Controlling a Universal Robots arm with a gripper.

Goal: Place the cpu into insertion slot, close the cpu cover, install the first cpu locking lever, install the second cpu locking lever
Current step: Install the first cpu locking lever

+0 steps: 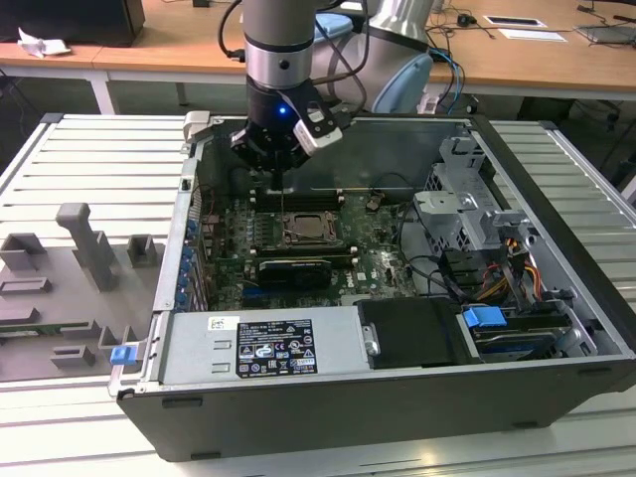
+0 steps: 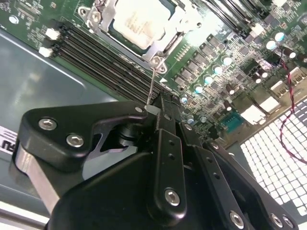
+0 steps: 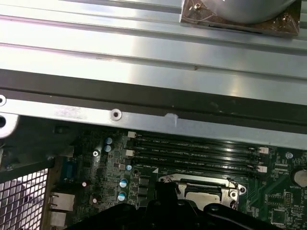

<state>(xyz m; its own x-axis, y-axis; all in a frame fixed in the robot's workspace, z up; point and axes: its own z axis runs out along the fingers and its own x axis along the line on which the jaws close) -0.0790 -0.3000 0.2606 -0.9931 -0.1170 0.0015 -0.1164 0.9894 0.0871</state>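
I see the open computer case lying flat on the ribbed table, motherboard up. The cpu sits in the insertion slot, cover down. My gripper has its fingers pinched on a thin wire lever, presumably for latching.

From the exterior view the gripper hangs over the board, its fingertips too small to read. In the second wrist view the cpu beyond the claw is glared white and cut by the picture's edge. In the first wrist view the claw's black body hides the near part of the cpu cover.
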